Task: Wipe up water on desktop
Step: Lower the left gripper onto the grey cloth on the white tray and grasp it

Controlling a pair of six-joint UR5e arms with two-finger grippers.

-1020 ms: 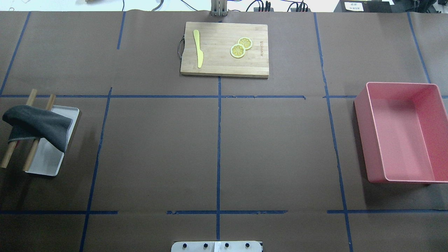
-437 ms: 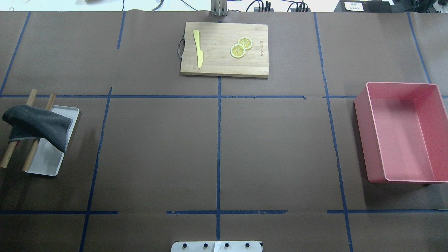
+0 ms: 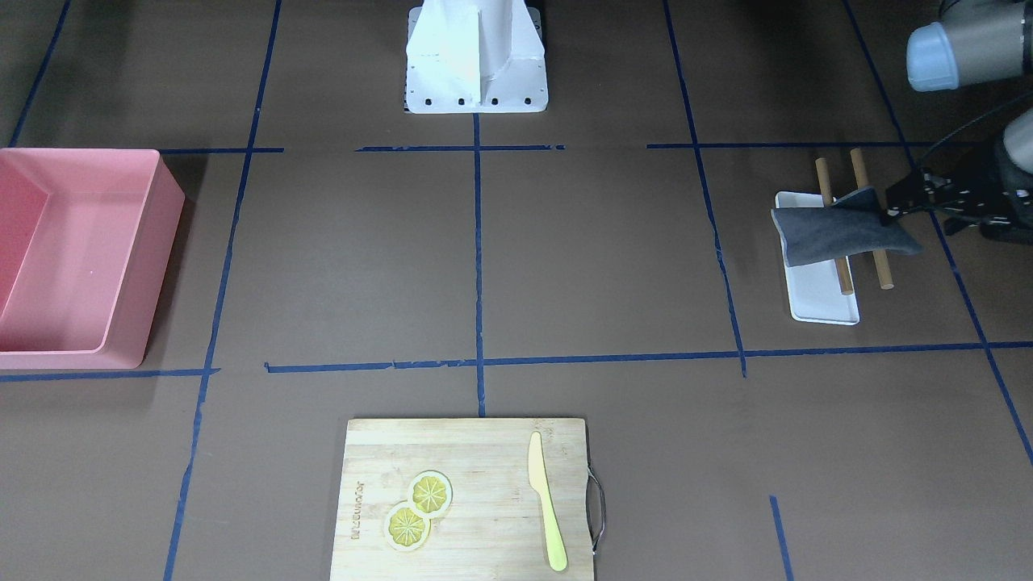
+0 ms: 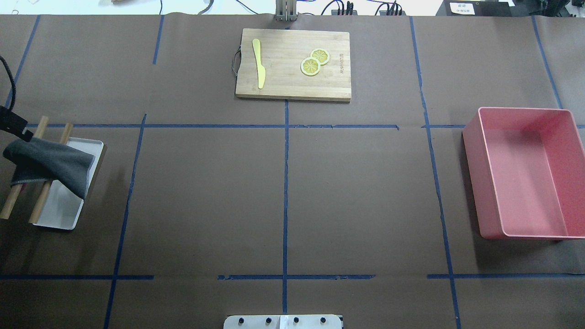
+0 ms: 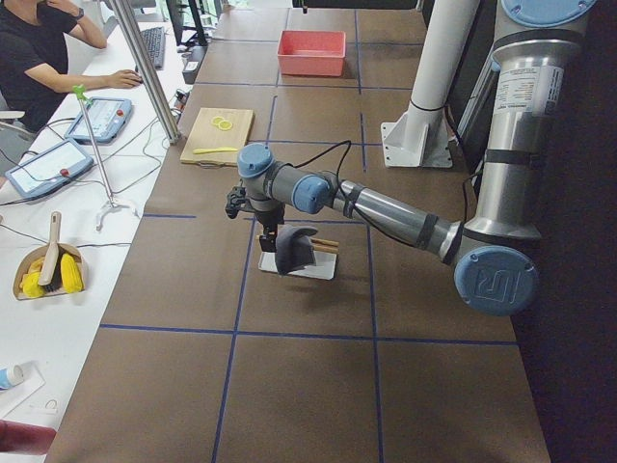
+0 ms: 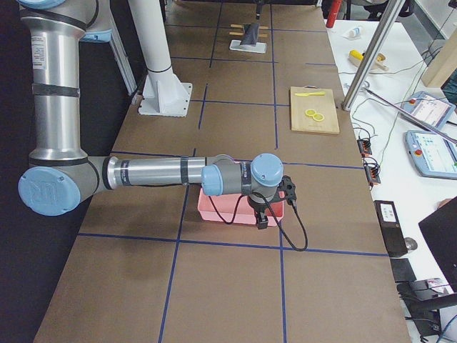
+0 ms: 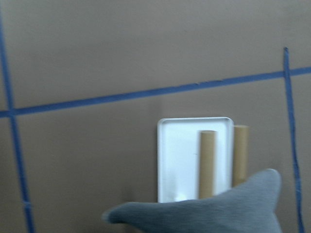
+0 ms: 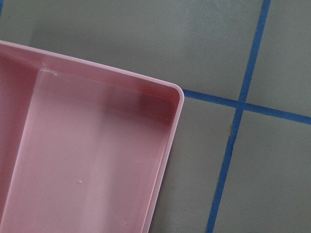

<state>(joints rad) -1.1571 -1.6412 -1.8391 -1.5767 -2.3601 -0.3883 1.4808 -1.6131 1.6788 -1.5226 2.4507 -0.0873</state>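
Brown surface [image 4: 205,196] with blue tape grid filling the view, left tool [image 3: 894,210] at the corner of a grey cloth [image 3: 835,234] draped over wooden rods [image 3: 882,270] on a white tray [image 3: 823,298], grip open and empty, right tool [image 6: 261,219] above pink bin [image 4: 475,183], grip likewise open, bamboo cutting board [image 4: 283,77] farthest.

Desktop [image 4: 205,205] carries cutting board [image 4: 283,82]; pink bin [image 4: 475,183]; white tray [image 4: 59,210].
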